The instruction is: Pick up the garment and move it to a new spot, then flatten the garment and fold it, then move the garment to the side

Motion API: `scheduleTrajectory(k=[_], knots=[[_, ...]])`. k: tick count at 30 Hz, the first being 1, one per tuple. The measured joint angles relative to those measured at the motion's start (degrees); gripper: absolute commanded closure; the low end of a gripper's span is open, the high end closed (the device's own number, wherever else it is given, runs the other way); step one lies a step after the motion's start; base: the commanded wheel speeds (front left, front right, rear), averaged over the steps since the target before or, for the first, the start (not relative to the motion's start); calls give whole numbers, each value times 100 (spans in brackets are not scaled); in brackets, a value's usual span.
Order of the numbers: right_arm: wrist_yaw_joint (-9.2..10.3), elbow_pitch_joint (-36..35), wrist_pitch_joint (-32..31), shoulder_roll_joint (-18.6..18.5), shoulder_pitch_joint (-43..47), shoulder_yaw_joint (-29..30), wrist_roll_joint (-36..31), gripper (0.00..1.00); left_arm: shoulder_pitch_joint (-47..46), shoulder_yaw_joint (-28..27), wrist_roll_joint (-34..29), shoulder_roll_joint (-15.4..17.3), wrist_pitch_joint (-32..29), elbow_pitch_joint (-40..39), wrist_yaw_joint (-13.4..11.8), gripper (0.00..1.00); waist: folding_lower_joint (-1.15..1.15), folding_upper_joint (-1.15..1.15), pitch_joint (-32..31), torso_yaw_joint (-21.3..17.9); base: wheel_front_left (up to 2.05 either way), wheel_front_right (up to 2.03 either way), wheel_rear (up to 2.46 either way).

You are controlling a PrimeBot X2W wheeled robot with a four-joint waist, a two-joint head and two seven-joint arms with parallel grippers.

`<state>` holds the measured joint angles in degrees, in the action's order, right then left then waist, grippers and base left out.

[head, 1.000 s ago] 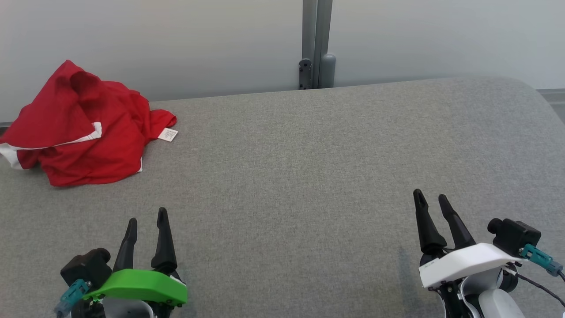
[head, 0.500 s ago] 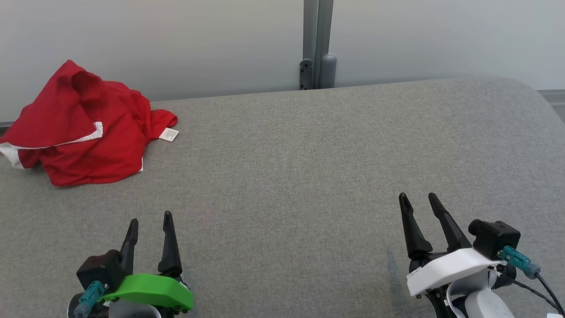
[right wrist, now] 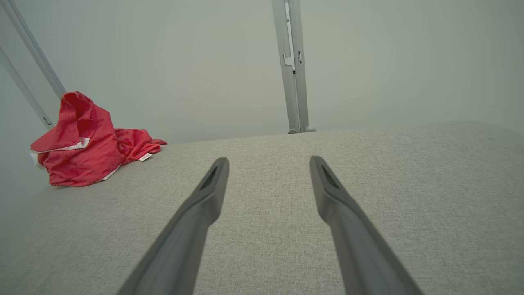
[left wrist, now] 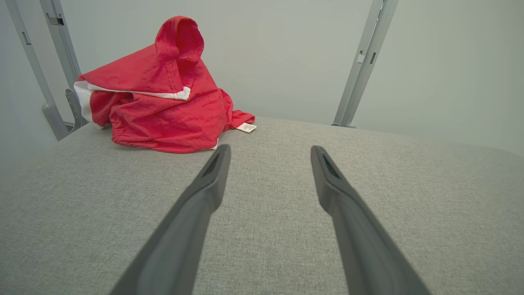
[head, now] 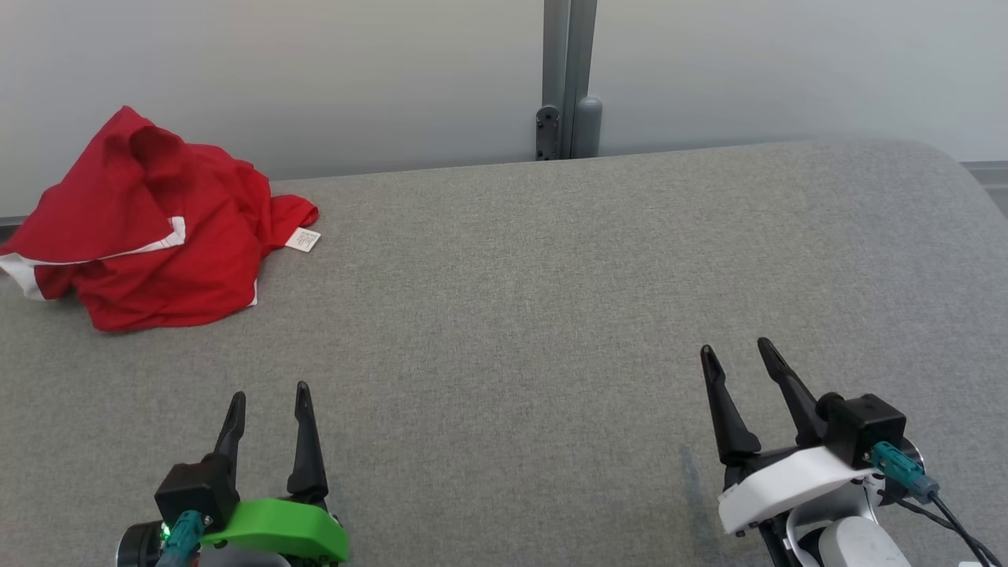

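**Garment** (head: 150, 228). Red cloth with white trim, crumpled in a loose heap with one fold standing up as a peak. It lies at the far left corner of the worktop (head: 512, 315), close to the back edge and the wall (head: 315, 71). A white label (head: 303, 239) lies on the worktop at the tip of a red flap on the heap's right side. Nothing grips or touches the garment.

**Left pincer** (head: 270, 391). Its fingers are spread wide with nothing between them. It is at the near edge on the left side, well apart from the garment, which lies ahead of it and somewhat to its left.

**Right pincer** (head: 735, 346). Its fingers are spread wide and hold nothing. It is at the near edge on the right side, with most of the worktop's width between it and the garment.

**Worktop.** Grey fabric cover, with a rounded far right corner. Apart from the garment and its label, nothing lies on it.

**Post** (head: 568, 79). Grey, upright, behind the middle of the back edge.

**Task status (judged).** No step is complete.
- The garment is not lifted, spread or folded.
- Still to do: pick it up, carry it to a new spot, flatten it, fold it, and set it aside.
- The step in hand appears to be the first reach toward the heap.
- The left pincer is the nearer of the two.
- The middle of the worktop looks to have room for spreading.
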<state>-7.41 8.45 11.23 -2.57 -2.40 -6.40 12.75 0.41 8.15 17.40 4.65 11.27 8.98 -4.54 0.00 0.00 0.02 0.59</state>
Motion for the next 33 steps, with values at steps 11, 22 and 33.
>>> scheduleTrajectory(k=[11, 22, 33], knots=[[-7, -29, 133, -5, -2, 69, -533, 0, 65, -20, -376, -30, 143, 15, 163, 0, 0, 0, -4, 5, 0, 0, 0], [-7, -9, 254, -11, -1, 103, -1015, 0, 99, -69, -794, -102, 250, 46, 270, 0, 0, 0, 7, 6, 0, 0, 0], [-7, -20, 374, -15, -1, 42, -1433, 0, 122, -55, -1343, -140, 364, 36, 283, 0, 0, 0, 8, 11, 0, 0, 0]])
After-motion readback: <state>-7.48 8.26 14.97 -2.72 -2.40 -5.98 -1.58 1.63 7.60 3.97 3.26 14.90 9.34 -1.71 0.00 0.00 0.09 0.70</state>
